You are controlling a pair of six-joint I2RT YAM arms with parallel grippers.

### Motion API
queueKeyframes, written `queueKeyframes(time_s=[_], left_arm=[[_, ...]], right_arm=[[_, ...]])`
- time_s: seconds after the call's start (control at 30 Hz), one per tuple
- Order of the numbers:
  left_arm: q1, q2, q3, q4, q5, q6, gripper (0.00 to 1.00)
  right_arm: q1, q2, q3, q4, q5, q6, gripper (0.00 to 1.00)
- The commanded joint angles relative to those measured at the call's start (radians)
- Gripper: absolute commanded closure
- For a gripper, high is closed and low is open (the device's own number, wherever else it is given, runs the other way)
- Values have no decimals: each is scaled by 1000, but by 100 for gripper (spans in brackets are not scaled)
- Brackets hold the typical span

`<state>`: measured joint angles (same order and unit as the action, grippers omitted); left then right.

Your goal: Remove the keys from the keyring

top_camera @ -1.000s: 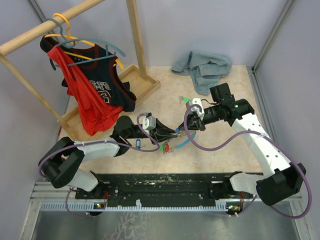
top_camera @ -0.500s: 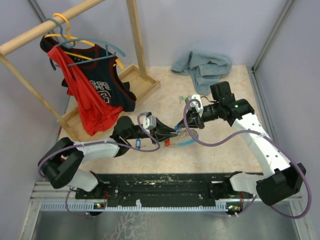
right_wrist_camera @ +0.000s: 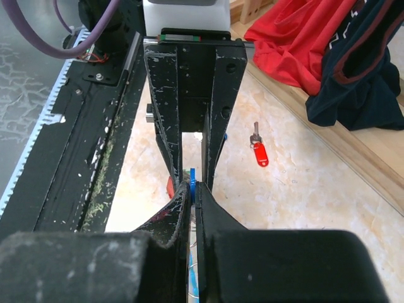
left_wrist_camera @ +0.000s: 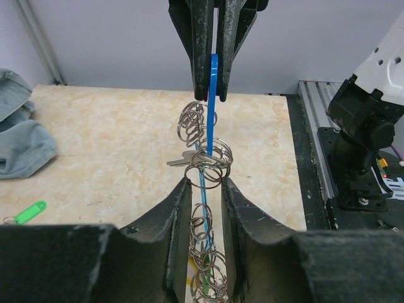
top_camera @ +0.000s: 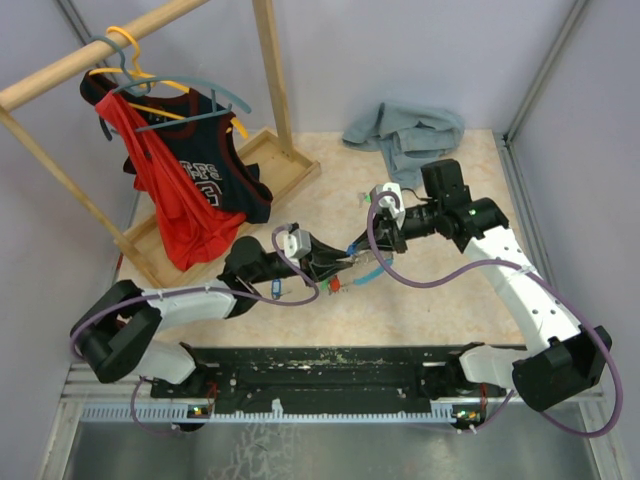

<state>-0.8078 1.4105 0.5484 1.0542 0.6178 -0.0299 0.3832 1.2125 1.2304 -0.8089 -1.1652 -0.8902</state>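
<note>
**Keyring held in mid-air by the right claw; task partly done.**

The keyring (left_wrist_camera: 205, 161), a chain of thin wire loops, is strung above the worktop (left_wrist_camera: 113, 139) and carries a plain silver key (left_wrist_camera: 180, 161) and a blue tag (left_wrist_camera: 213, 82). A green-tagged key (left_wrist_camera: 28, 211) and a red-tagged key (right_wrist_camera: 259, 153) lie loose on the worktop, well apart from the bunch. By this showing some keys are off and at least one remains to free. The right claw (left_wrist_camera: 213, 95) is closed flat on the blue tag at one end of the chain. The left claw (left_wrist_camera: 205, 186), fingers narrowly apart, has loops at its fingertips but does not grip them. A blue-grey cloth (left_wrist_camera: 19, 139) lies at the far edge.
</note>
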Motion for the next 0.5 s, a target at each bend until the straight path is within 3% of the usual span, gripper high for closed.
queueKeyframes(time_s=[0.0,0.47], left_arm=[[-9,-49,-25,26,-76,-7,68],[-32,-56,-39,34,-153,1,67]], right_arm=[[-1,-9,6,78,-22,52,100],[3,-2,-27,195,-7,186,100]])
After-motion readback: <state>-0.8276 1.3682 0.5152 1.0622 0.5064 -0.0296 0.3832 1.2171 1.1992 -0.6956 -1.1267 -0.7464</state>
